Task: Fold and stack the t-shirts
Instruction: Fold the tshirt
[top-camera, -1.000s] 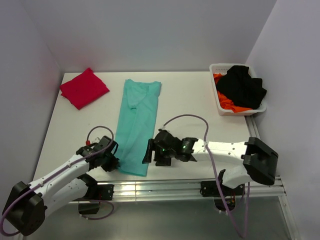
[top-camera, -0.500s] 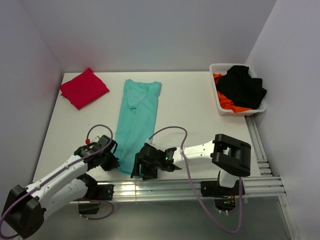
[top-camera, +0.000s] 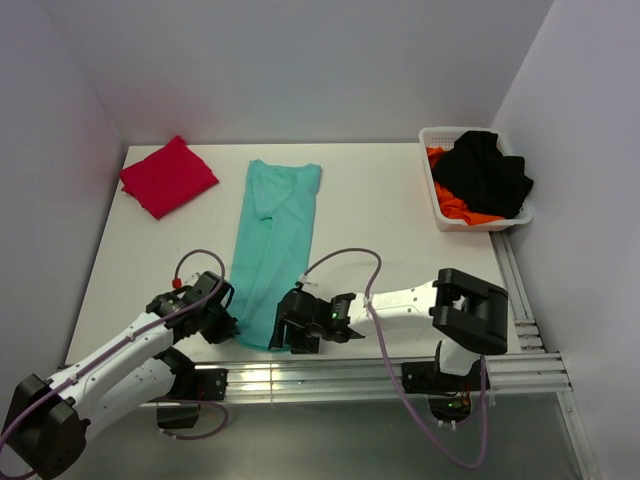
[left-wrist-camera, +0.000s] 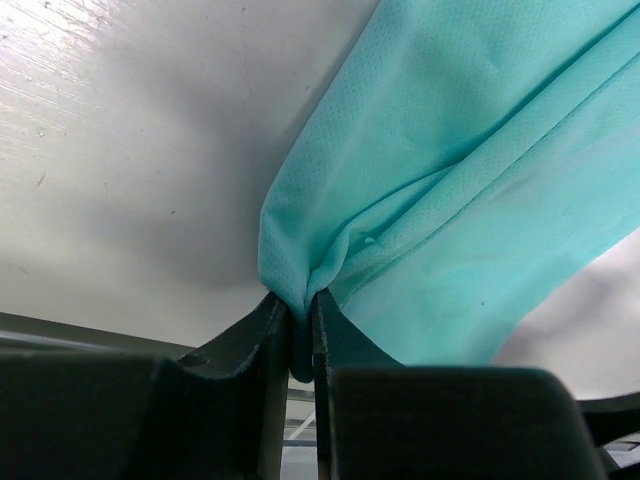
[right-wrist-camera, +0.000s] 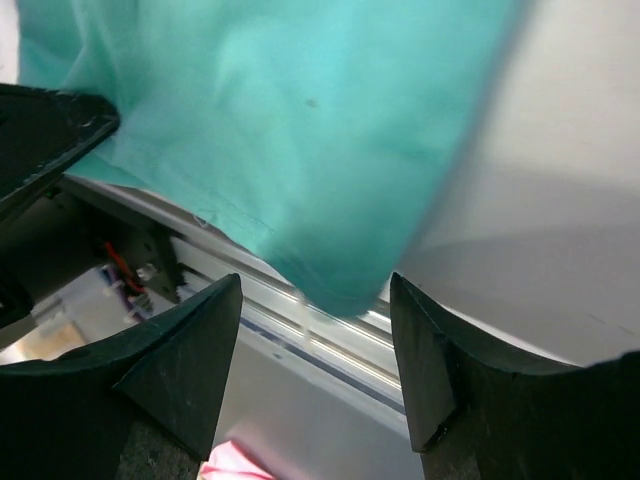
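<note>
The teal-green t-shirt (top-camera: 270, 240) lies as a long folded strip down the middle of the table. My left gripper (top-camera: 226, 322) is shut on its near left corner; the left wrist view shows cloth (left-wrist-camera: 450, 170) pinched between the fingers (left-wrist-camera: 270, 330). My right gripper (top-camera: 277, 335) is open at the near right corner of the shirt, whose corner (right-wrist-camera: 330, 180) hangs between the spread fingers (right-wrist-camera: 190, 350) without being held. A crimson-red t-shirt (top-camera: 168, 176) lies folded at the far left.
A white basket (top-camera: 440, 215) at the far right holds black (top-camera: 485, 170) and orange cloth. An aluminium rail (top-camera: 330, 375) runs along the near table edge, just under both grippers. White walls close in the table.
My right gripper has moved left from the shirt's right edge to its near right corner, still open. The left gripper has stayed at the near left corner.
</note>
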